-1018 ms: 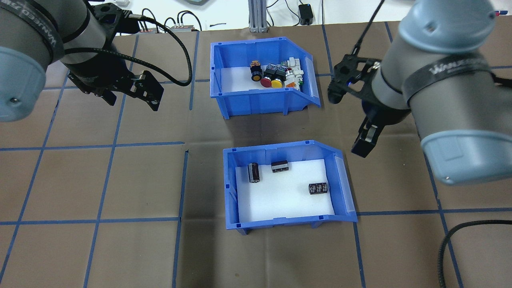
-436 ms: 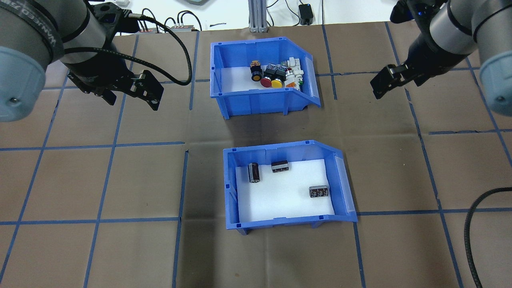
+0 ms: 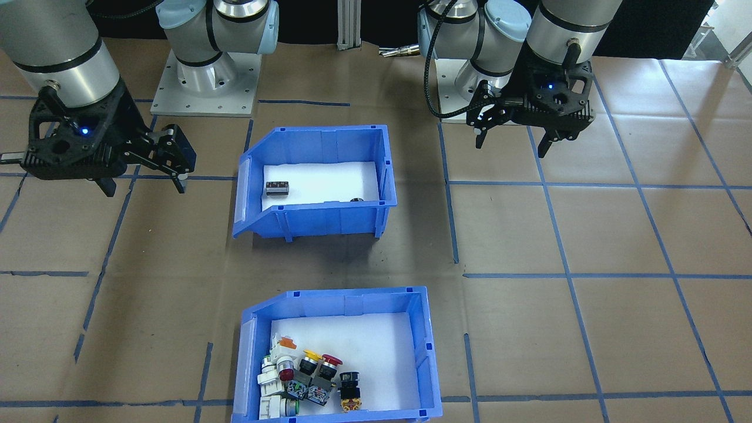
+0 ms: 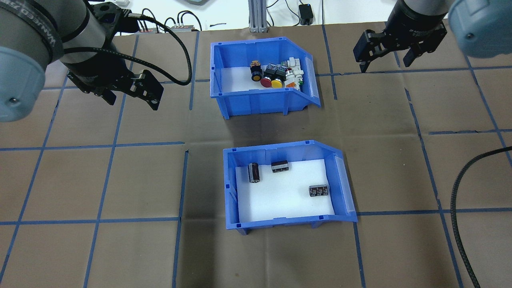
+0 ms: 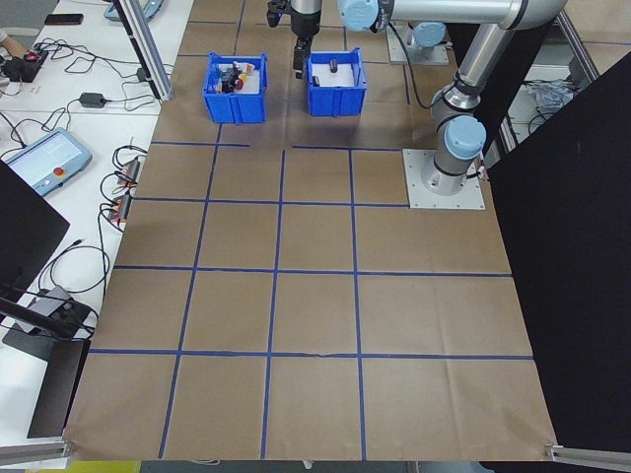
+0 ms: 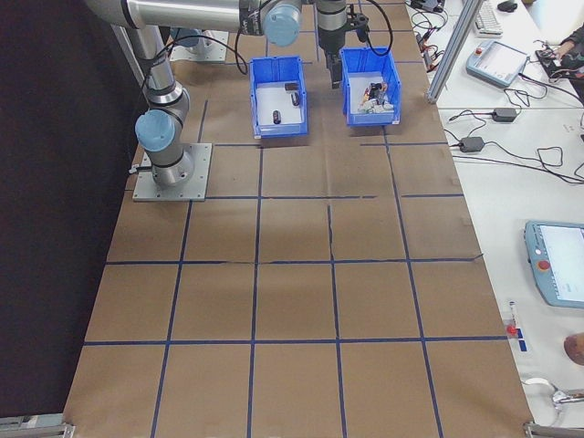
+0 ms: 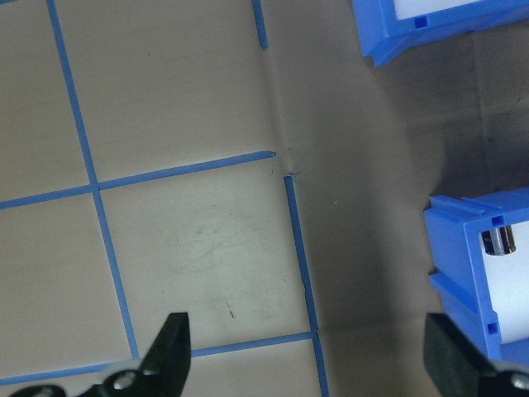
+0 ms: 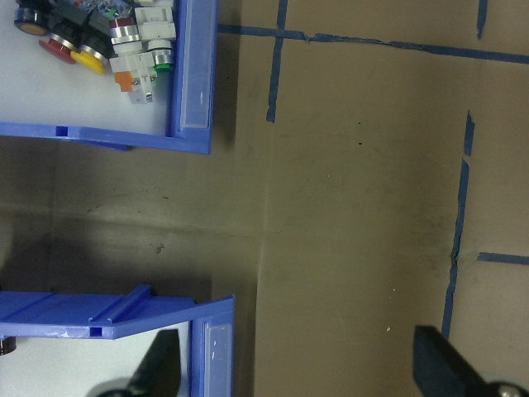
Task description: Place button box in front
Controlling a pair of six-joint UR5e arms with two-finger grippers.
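The paper-covered table carries two blue plastic bins. The button box, with sloped cut-away side, stands near the far edge; the second bin stands nearer me. My left gripper and right gripper hover open and empty, well apart from both, I think because the box already stands in front.

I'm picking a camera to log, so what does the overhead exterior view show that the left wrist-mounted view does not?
Only the overhead view shows the button box whole with its push-buttons, three dark cylinders in the second bin, and the right gripper, jaws open. Only the wrist view shows the left gripper from behind, jaws spread. Both show bin corners and blue tape lines.
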